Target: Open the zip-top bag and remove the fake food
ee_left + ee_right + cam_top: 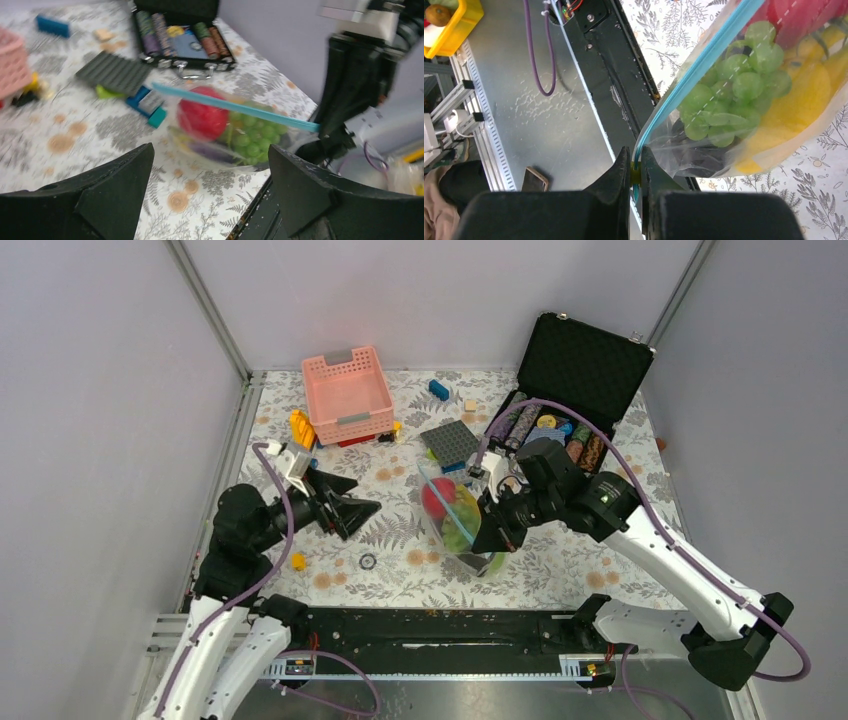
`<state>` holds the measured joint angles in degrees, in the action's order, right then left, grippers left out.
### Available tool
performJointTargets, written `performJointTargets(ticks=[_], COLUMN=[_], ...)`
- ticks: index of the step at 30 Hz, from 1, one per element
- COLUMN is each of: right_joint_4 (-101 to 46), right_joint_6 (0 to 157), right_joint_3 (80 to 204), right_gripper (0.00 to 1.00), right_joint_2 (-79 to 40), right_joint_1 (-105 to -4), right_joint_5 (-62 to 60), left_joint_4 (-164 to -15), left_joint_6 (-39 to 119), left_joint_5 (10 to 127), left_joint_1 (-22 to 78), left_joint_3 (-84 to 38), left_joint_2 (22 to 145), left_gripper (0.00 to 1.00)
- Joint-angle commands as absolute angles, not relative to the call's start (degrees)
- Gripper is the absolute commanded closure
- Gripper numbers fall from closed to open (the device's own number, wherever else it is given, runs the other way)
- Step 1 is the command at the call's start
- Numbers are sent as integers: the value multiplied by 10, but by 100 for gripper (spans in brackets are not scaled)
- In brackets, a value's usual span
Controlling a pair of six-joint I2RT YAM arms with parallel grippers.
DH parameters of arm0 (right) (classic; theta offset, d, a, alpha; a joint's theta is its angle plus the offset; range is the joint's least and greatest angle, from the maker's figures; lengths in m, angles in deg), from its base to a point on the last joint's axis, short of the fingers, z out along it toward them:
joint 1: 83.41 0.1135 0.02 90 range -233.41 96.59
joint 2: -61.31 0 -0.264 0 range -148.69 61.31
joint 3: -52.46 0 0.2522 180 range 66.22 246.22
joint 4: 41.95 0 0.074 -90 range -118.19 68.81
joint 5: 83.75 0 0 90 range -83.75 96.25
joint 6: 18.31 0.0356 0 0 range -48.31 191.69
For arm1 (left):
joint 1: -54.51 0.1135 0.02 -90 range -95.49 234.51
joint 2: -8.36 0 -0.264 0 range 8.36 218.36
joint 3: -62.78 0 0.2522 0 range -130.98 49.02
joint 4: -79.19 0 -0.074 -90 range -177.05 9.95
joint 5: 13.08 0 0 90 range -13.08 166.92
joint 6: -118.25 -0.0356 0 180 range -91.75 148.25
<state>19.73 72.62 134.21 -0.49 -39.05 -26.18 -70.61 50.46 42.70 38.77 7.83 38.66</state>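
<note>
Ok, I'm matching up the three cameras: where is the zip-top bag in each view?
Top external: zip-top bag just right of centre.
Left wrist: centre-right, beyond the open jaws.
Right wrist: upper right, zipper edge pinched in the shut jaws.
Shared landmark: the red tomato inside it.

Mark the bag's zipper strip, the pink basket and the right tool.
zipper strip [235,106]: left wrist view, its middle
pink basket [350,395]: top view, bare inside floor
right tool [636,162]: right wrist view, between its fingertips
</note>
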Motion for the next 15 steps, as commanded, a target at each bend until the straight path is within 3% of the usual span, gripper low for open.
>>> performJointTargets(ticks=[1,8,15], right_joint_4=[224,304,366], right_joint_6=[688,639,598], right_joint_3=[1406,1513,1573], right_gripper=[100,100,100], right_joint_2=[8,-27,-57], right_joint_1=[-380,-380,-380], right_joint_5=[-314,-322,-357], left_joint_4=[-794,-751,-723], left_joint_6=[412,307,239], left_joint_5=[397,381,395], left_joint_1=[324,228,117], left_joint_3=[24,-66,-109], left_joint_2=[385,469,529], left_gripper=[14,22,22])
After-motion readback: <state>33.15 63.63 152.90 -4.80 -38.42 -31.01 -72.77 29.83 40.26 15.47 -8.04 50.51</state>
